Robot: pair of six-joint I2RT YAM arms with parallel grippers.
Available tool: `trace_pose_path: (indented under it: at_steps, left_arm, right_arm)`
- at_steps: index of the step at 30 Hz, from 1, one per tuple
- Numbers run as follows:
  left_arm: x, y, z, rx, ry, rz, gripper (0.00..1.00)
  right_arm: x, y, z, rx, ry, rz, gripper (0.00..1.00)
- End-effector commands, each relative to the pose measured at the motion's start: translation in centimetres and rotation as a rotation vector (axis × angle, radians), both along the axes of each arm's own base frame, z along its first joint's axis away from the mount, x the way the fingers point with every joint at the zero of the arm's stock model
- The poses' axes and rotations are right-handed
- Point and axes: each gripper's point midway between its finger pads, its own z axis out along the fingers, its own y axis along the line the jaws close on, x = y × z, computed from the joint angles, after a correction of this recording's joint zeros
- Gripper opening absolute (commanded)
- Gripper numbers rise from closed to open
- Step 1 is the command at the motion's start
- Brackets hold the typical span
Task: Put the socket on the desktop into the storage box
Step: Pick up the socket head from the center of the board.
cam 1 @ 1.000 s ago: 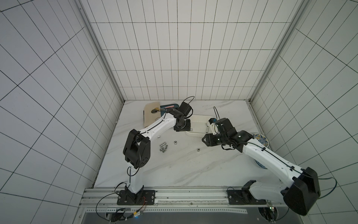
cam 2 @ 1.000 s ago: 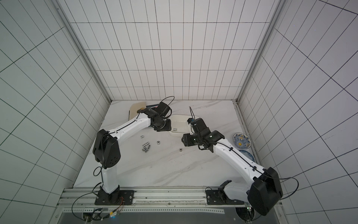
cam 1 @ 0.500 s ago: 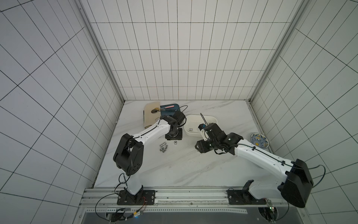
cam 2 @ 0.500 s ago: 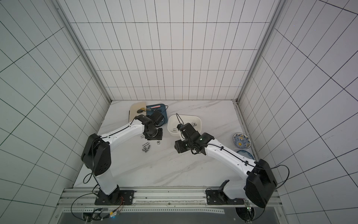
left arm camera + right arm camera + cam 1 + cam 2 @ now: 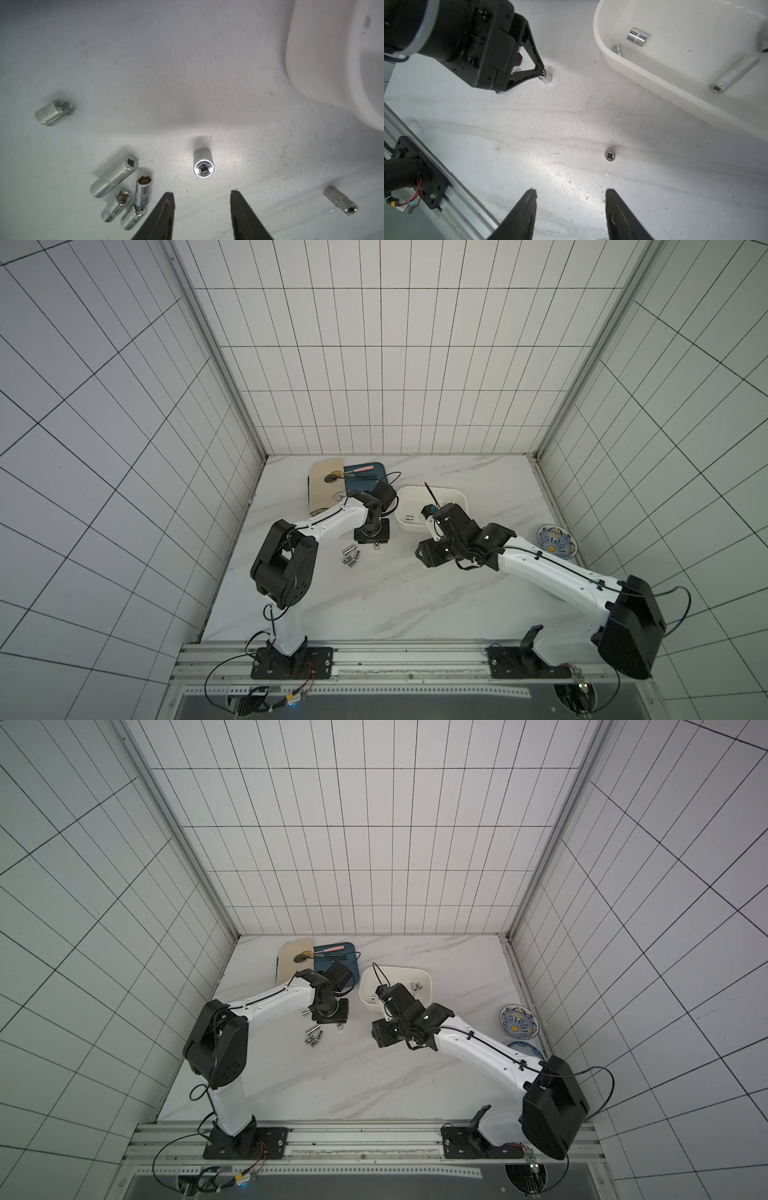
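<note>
Left wrist view: the left gripper (image 5: 202,192) hangs spread and empty. An upright socket (image 5: 203,166) stands on the bench (image 5: 187,83) just ahead of its tips, with the box (image 5: 324,62) farther off. The right gripper (image 5: 571,190) is also spread and empty; a second socket (image 5: 610,154) sits ahead of it, the box beyond.

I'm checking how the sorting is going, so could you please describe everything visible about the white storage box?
The storage box is a plain white, plastic-looking tub with rounded corners and low walls. It sits open on the marble tabletop, close to the dark-blue tray. Inside lie a short chrome socket, a long socket and a smaller one partly hidden by the rim.
</note>
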Motion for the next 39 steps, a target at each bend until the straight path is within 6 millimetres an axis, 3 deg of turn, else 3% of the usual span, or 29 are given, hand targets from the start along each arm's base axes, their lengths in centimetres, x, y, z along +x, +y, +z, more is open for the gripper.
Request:
trace_pose_path:
  at_steps: [1, 16, 39]
  left_arm:
    - [0.8, -0.3, -1.1, 0.003, -0.001, 0.000, 0.46]
    - [1.8, -0.8, -2.9, 0.017, 0.029, -0.005, 0.44]
    - [0.7, -0.7, -4.4, 0.030, 0.082, -0.006, 0.34]
  right_arm:
    - [0.5, 0.5, 1.3, 0.013, -0.045, 0.002, 0.56]
    - [0.9, -0.1, 1.2, -0.012, -0.069, -0.010, 0.56]
    - [1.2, -0.9, 1.1, -0.019, -0.077, -0.034, 0.56]
